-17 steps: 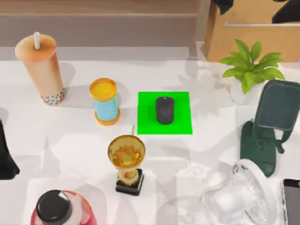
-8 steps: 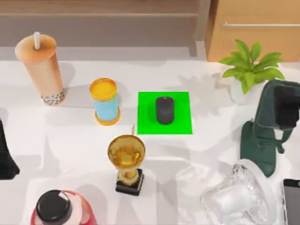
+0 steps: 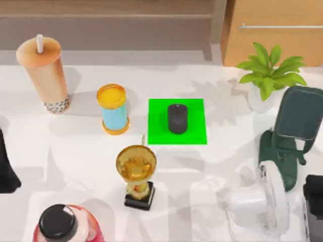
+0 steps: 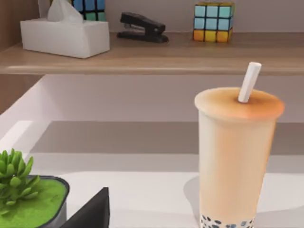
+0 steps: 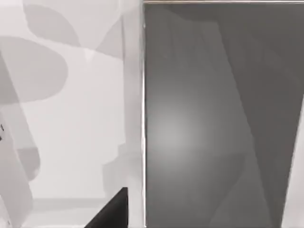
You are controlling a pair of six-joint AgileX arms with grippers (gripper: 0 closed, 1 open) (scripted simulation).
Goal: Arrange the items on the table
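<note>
item 1: phone [image 3: 316, 228]. lies flat on the table [image 3: 212, 166] at the near right corner, screen up, just to the right of the fan [image 3: 257, 206]. its long axis runs from the near edge towards the far edge. in the right wrist view the grey screen [image 5: 218, 114] sits close under the camera, its long edge straight and bordered by bare white tabletop.

item 2: right gripper [image 3: 314, 194]. hangs directly above the far end of the phone, between it and the dark green stand [image 3: 290, 136]. whether it is apart or together cannot be told. the phone lies beneath it and slightly towards the near edge, so this arm is by far the nearer of the 2. judged, the coming move is a descent onto the phone, with the grip set across its short width.

item 3: left gripper [image 3: 6, 174]. parked at the left edge of the table, well apart from the phone; state cannot be told. its wrist view faces the bubble tea cup [image 4: 235, 156].

item 4: mouse [image 3: 177, 118]. rests on the green mat [image 3: 194, 133] at mid table, already placed, by the look of it.

item 5: bubble tea cup [image 3: 44, 70]. upright at the far left.
</note>
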